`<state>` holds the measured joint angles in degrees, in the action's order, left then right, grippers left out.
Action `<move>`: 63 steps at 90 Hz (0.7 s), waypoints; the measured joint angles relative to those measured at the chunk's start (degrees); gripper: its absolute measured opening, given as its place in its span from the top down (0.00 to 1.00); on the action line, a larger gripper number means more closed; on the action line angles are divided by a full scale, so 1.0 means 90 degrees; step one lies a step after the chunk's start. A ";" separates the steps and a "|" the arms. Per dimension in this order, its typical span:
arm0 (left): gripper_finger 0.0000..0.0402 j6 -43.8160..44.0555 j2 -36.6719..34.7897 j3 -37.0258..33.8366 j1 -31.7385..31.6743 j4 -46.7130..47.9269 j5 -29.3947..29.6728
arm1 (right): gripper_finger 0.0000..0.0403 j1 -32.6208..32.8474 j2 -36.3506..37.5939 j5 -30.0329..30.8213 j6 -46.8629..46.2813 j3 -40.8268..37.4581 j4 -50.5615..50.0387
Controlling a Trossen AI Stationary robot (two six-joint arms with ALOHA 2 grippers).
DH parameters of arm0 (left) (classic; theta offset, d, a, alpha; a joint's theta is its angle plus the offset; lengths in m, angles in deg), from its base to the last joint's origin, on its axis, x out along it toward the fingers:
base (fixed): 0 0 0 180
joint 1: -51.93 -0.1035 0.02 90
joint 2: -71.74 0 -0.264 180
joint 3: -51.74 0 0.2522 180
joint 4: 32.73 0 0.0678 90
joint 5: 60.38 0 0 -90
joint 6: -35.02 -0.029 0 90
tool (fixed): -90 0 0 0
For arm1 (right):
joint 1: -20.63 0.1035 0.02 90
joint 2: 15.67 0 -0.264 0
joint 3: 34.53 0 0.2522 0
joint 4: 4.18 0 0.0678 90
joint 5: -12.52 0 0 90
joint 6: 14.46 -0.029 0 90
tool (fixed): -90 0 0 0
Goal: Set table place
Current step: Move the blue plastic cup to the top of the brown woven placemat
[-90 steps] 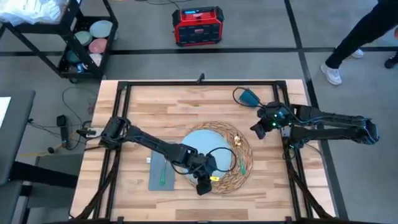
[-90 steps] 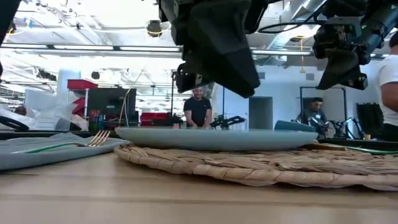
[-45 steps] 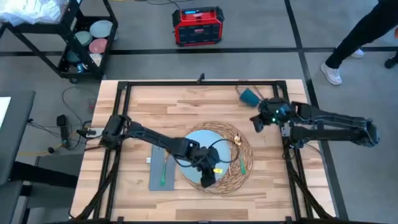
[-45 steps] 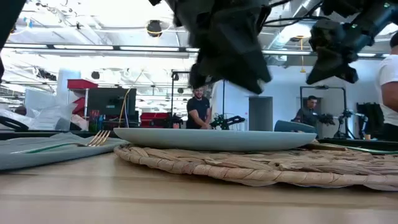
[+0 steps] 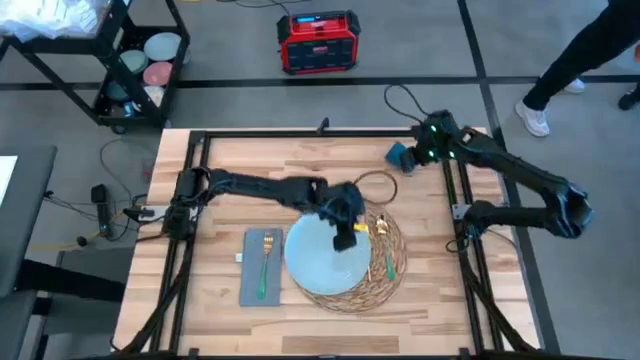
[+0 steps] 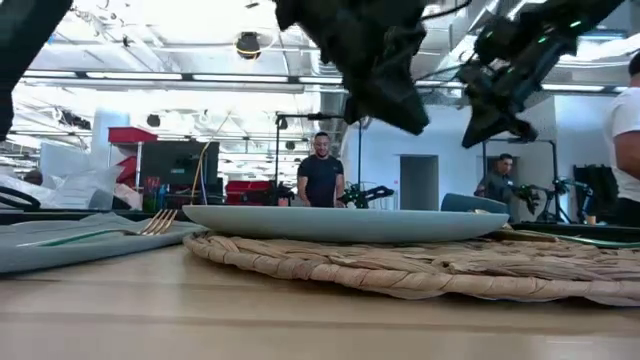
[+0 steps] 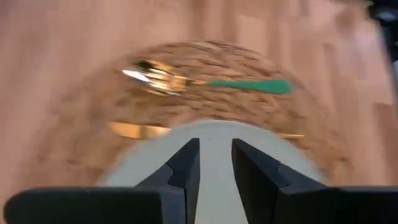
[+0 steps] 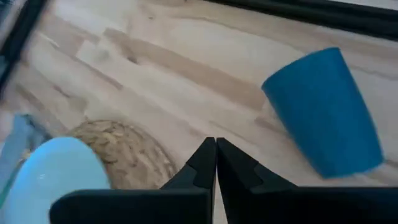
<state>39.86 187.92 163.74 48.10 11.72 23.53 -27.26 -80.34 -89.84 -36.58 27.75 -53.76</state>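
The round woven placemat [image 5: 375,268] lies on the wooden table [image 5: 230,170], with a pale-blue plate [image 5: 320,262] resting flat on its left part. A green-handled spoon [image 7: 249,86] lies on the mat to the right of the plate. My left gripper [image 5: 345,240] hovers above the plate's far right part, its fingers [image 7: 186,168] a little apart with nothing between them. My right gripper [image 5: 412,160] is shut in the air near the table's far right corner, just beside a blue cup [image 8: 323,112] without touching it.
A grey napkin [image 5: 262,268] carrying a gold fork [image 6: 150,222] lies left of the plate. A gold piece of cutlery [image 7: 140,129] rests on the mat beside the plate's rim. A black rail [image 5: 330,132] runs along the table's far edge. Bare planks stretch across the far left.
My left gripper has gone from the placemat's near edge toward the table's far edge, across the plate, turning as it went. My right gripper has travelled toward the far edge, ending beside the blue cup.
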 joint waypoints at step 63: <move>0.82 0.0180 0.1171 0.0101 -0.3182 -0.2780 -0.3359 | 1.00 -0.0729 -0.1185 0.1432 -0.0326 0.0495 -0.1039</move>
<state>41.48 198.46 164.65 19.46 -13.30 -6.70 -33.81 -91.00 -76.95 -39.51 32.21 -63.11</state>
